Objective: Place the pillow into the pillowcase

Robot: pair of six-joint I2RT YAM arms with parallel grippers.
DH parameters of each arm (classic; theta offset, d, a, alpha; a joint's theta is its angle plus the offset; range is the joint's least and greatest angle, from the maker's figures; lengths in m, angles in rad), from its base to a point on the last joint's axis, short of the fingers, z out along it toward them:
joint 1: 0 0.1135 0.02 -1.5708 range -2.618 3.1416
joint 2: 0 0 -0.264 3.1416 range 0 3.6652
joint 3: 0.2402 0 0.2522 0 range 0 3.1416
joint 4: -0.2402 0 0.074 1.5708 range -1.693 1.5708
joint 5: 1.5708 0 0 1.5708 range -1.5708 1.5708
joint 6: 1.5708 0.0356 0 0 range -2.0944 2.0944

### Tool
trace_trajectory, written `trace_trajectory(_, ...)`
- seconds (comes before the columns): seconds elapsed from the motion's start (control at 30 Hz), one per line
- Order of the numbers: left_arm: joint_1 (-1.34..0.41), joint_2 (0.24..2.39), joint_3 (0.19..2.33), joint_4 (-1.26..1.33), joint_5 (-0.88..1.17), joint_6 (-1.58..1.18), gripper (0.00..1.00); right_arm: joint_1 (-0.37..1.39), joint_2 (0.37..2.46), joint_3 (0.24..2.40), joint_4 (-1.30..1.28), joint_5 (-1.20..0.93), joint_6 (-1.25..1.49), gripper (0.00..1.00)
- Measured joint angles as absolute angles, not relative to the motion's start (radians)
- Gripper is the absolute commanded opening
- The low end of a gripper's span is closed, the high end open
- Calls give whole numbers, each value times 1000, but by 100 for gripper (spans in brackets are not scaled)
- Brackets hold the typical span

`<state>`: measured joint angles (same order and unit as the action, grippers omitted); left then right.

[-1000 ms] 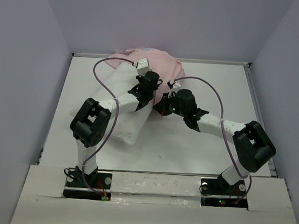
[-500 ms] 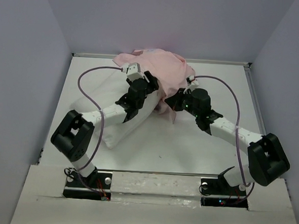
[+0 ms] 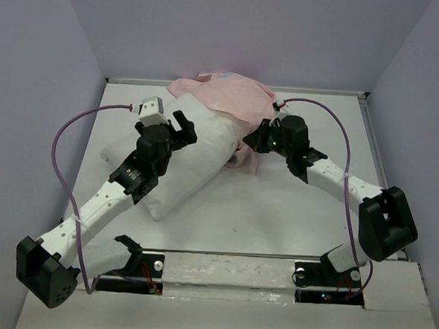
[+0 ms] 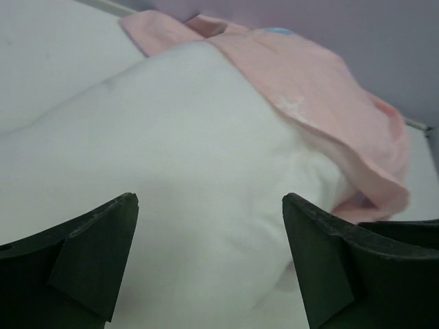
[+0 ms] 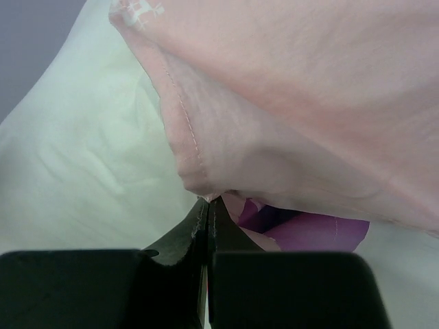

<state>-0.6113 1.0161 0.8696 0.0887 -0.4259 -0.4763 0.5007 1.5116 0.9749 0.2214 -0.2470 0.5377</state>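
One white pillow [image 3: 194,152] lies diagonally near the worktop's [image 3: 291,214] far edge, its far end under one pink pillowcase [image 3: 231,98]. The right claw [image 5: 207,205] pinches the pillowcase hem; the left claw [image 4: 209,233] gapes wide, empty, over the pillow.

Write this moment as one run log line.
left gripper: open over pillow | right gripper: shut on pillowcase | pillow: far end covered by pillowcase, rest bare
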Motion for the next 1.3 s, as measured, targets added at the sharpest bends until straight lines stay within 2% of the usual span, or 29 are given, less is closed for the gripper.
trace_trajectory(0.13,-543,1033,820,-28,-474,-485,94,501,1514,1023,129,-230,494,0)
trace_trajectory(0.2,-543,1077,765,-27,-450,-495,61,501,1522,1052,94,-226,476,0)
trace_trajectory(0.27,-542,1141,717,36,-400,-516,16,501,1543,1096,59,-228,460,0)
trace_trajectory(0.3,-545,1168,697,75,-373,-529,0,501,1561,1122,39,-235,452,0)
trace_trajectory(0.47,-706,1302,645,367,-339,-625,0,546,1739,1344,-80,-224,393,0)
trace_trajectory(0.57,-807,1300,614,494,-348,-712,0,616,1829,1449,-173,-172,324,0)
trace_trajectory(0.67,-893,1246,541,578,-432,-793,0,660,1818,1461,-231,-165,275,0)
trace_trajectory(0.77,-1026,1192,529,598,-560,-833,0,676,1735,1400,-249,-168,266,0)
trace_trajectory(0.9,-1217,1205,517,680,-684,-891,0,683,1465,1169,-258,-156,218,0)
trace_trajectory(1.07,-1287,1205,485,771,-762,-907,0,636,1204,1001,-275,-168,202,0)
trace_trajectory(1.17,-1287,1234,513,813,-804,-857,0,531,1174,947,-255,-196,230,0)
trace_trajectory(1.27,-1288,1390,639,871,-798,-792,38,403,1284,1001,-238,-248,252,6)
trace_trajectory(1.3,-1290,1449,688,888,-787,-768,64,371,1351,1047,-239,-264,251,9)
